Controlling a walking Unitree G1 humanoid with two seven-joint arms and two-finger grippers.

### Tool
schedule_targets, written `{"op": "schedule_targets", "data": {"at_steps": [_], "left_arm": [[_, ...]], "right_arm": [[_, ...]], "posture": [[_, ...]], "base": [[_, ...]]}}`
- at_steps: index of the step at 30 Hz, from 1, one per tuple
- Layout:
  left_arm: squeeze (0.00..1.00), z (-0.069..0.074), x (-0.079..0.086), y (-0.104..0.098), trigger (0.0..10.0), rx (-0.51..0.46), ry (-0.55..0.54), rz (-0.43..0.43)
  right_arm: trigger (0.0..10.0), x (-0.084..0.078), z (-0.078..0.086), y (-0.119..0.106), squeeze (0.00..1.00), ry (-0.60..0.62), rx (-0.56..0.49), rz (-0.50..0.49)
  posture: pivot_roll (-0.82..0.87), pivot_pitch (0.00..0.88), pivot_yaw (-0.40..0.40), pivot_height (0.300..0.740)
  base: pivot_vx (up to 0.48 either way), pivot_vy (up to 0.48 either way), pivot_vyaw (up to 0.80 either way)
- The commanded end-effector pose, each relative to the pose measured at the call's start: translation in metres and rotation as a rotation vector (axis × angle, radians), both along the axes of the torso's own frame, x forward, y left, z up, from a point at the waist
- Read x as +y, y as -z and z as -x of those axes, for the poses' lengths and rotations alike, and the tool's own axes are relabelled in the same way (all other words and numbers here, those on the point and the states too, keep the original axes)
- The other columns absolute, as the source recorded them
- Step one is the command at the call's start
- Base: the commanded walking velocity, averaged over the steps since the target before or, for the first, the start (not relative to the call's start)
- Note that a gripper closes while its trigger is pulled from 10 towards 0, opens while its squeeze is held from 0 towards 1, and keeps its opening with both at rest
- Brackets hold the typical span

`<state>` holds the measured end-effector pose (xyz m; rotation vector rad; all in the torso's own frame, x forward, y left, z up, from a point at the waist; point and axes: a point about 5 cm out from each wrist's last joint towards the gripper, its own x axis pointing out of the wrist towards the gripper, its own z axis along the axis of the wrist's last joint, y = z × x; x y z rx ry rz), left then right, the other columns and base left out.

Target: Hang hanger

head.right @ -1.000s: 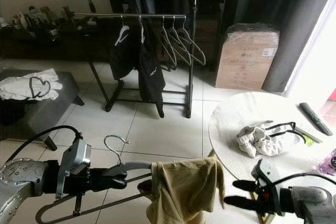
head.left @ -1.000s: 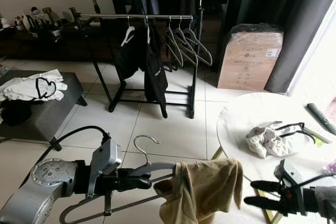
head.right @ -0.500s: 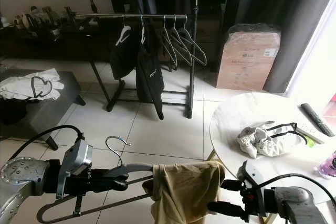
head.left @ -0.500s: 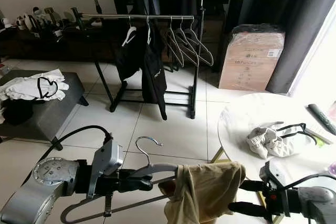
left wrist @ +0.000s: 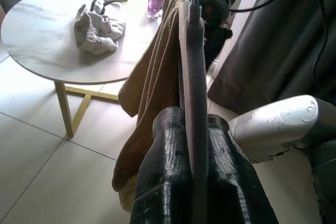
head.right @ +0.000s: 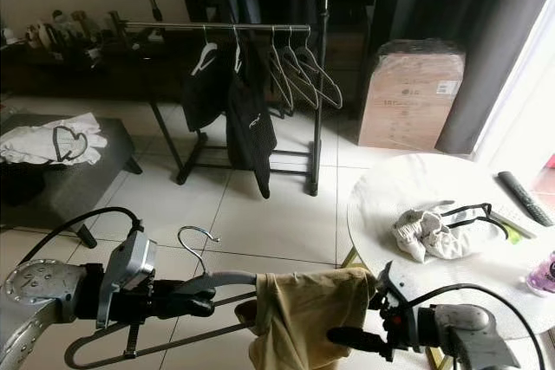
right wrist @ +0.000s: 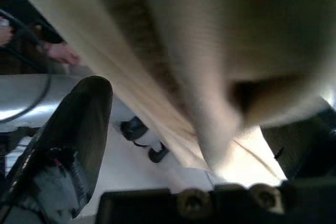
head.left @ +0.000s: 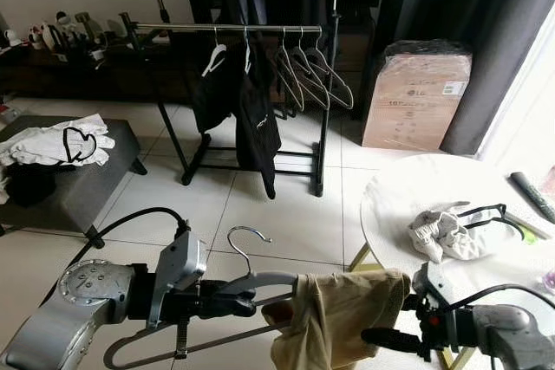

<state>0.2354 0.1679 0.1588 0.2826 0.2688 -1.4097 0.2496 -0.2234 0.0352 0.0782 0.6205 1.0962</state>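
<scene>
A grey hanger with a silver hook is held low in front of me, level, by my left gripper, which is shut on its shoulder bar. A tan garment is draped over the hanger's right end and hangs down. My right gripper is open at the garment's right edge, with one black finger below the cloth and the fabric lying across the gap. The clothes rack stands across the room with dark clothes and several bare hangers.
A round white table at the right carries a crumpled white cloth and a remote. A cardboard box stands by the curtain. A grey ottoman with white clothing is at the left. Tiled floor lies between me and the rack.
My right gripper has moved left from beside the table up to the tan garment's edge. The left gripper keeps its hold on the hanger, nearly still.
</scene>
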Motion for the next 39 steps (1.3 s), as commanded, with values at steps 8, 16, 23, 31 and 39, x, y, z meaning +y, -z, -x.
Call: {"op": "schedule_targets", "data": {"at_steps": [8, 16, 23, 31, 39], "left_arm": [[0.00, 0.000, -0.007, -0.008, 0.0, -0.037, 0.033, 0.028], [0.00, -0.001, -0.008, -0.008, 0.0, -0.037, 0.032, 0.031], [0.00, -0.001, -0.008, -0.008, 0.0, -0.038, 0.032, 0.033], [0.00, -0.001, -0.008, -0.008, 0.0, -0.041, 0.029, 0.033], [0.00, -0.002, -0.009, -0.008, 0.0, -0.043, 0.029, 0.035]], "right_arm": [[0.0, 0.013, -0.001, 0.001, 0.00, -0.018, 0.003, -0.028], [0.0, 0.020, -0.006, 0.002, 0.00, 0.017, -0.004, -0.050], [0.0, 0.021, -0.007, 0.003, 0.00, 0.045, -0.005, -0.050], [0.0, 0.020, -0.007, 0.003, 0.00, 0.053, -0.007, -0.047], [0.0, 0.019, -0.008, 0.002, 0.00, 0.061, -0.012, -0.046]], "posture": [[-0.06, 0.069, 0.023, 0.740], [-0.06, 0.070, 0.022, 0.740], [-0.06, 0.069, 0.023, 0.740], [-0.06, 0.070, 0.024, 0.740], [-0.06, 0.070, 0.021, 0.740]], "base": [[0.000, 0.000, 0.00], [0.000, 0.000, 0.00], [0.000, 0.000, 0.00], [0.000, 0.000, 0.00], [0.000, 0.000, 0.00]]}}
